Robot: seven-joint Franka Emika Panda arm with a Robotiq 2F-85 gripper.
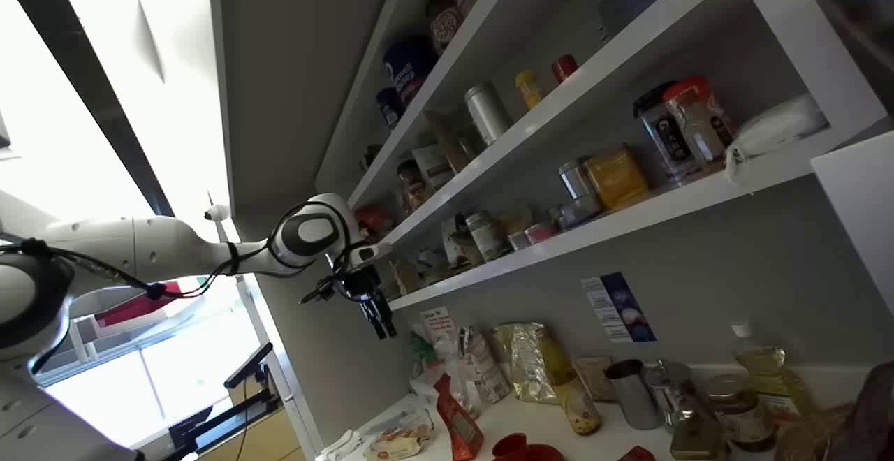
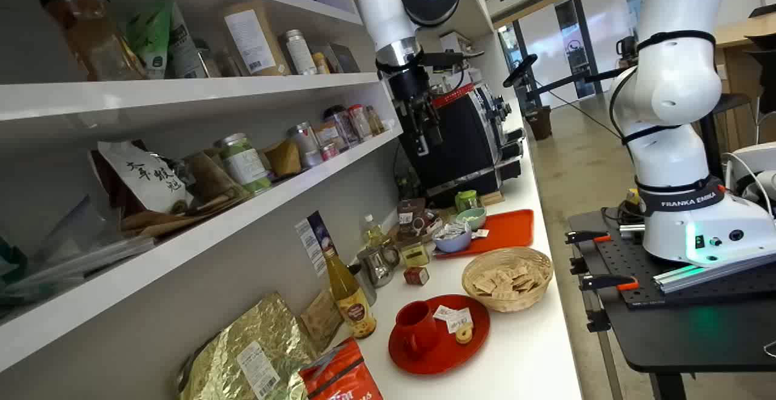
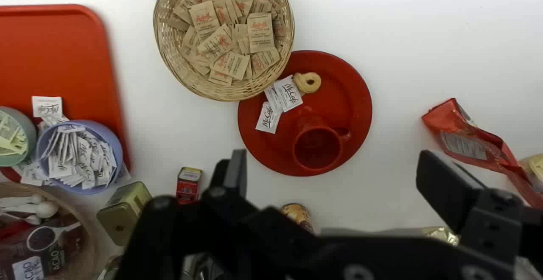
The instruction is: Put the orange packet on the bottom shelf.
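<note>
Currently I've got pincer (image 3: 330,167) hanging above tabletop (image 3: 424,29), fingers (image 3: 445,191) spread wide apart. In both exterior views, orange packet (image 2: 345,368) stands on tabletop near gold foil bag (image 2: 245,351); can't tell whether two touch. Packet sits lower than bottom shelf (image 2: 200,239), which carries jars (image 2: 245,166) and bags (image 2: 145,176). My wrist view: packet toward picture's right edge, red plate (image 3: 331,106) with red cup (image 3: 317,149) showing between fingers.

Orange packet (image 2: 342,376) partly beyond an exterior view's edge
</note>
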